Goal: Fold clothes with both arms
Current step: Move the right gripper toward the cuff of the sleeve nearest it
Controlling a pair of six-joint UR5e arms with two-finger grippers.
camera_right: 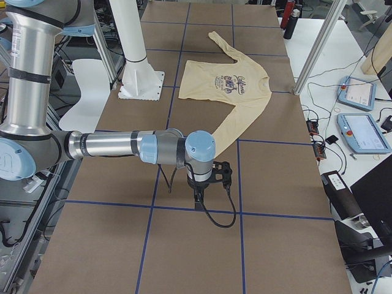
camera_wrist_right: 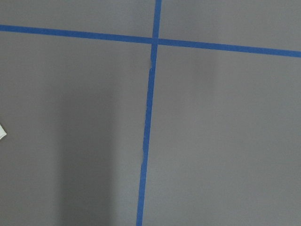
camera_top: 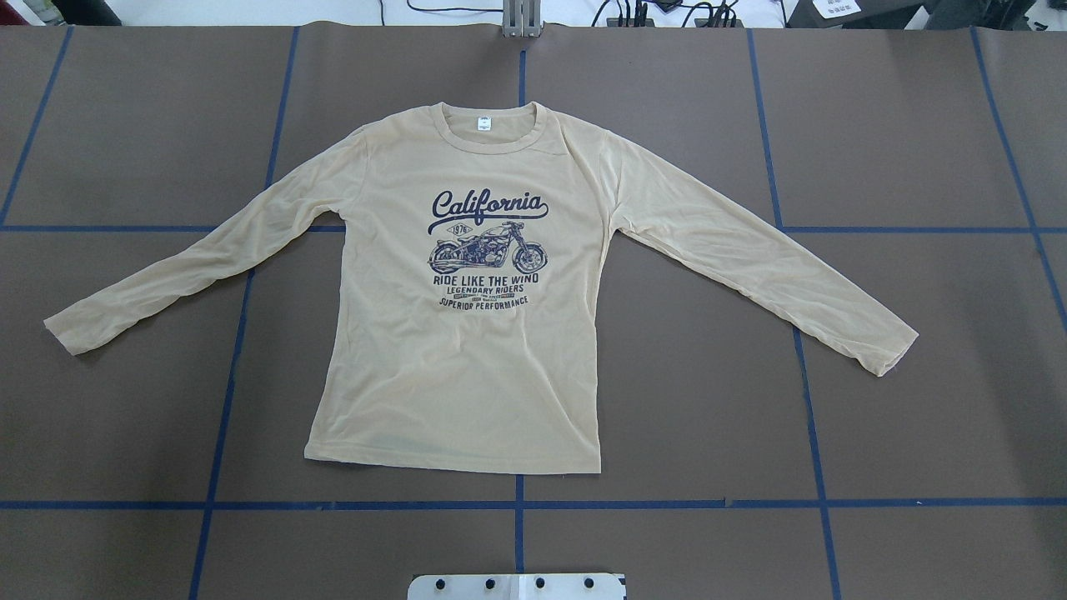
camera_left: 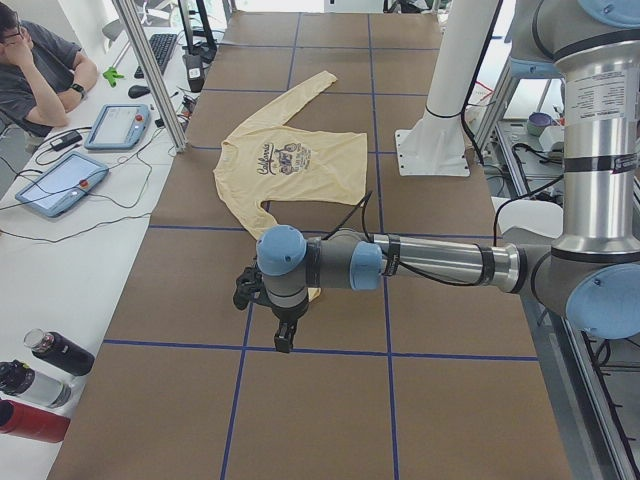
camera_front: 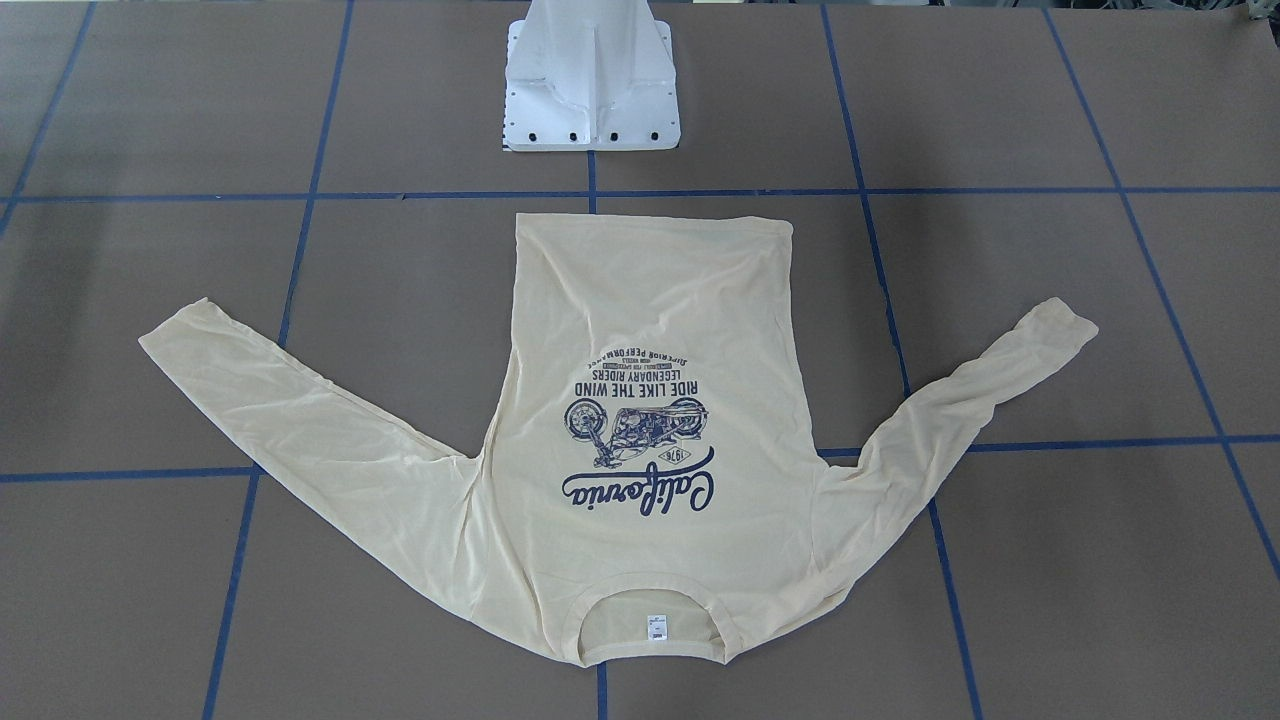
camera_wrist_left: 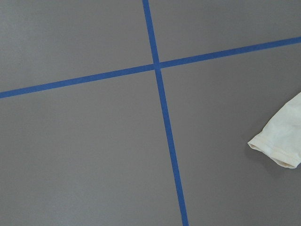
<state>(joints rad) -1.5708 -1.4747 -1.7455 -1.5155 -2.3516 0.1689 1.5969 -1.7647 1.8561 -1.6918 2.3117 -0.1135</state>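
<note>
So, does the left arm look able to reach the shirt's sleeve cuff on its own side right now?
Probably yes. The left gripper hangs above bare table close to that cuff, which lies flat and uncovered at the edge of its wrist view; nothing sits between them.

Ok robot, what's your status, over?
Black left gripper, black right gripper: over brown table by the cuffs, jaws unreadable. Pale yellow long-sleeved T-shirt: flat, print up, unfolded. Nothing on it.

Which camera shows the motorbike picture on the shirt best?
The overhead exterior view: the motorbike print sits upright, large and sharp on the shirt. The front-facing view shows it upside down; both side views show it tiny; the wrist views miss it.
</note>
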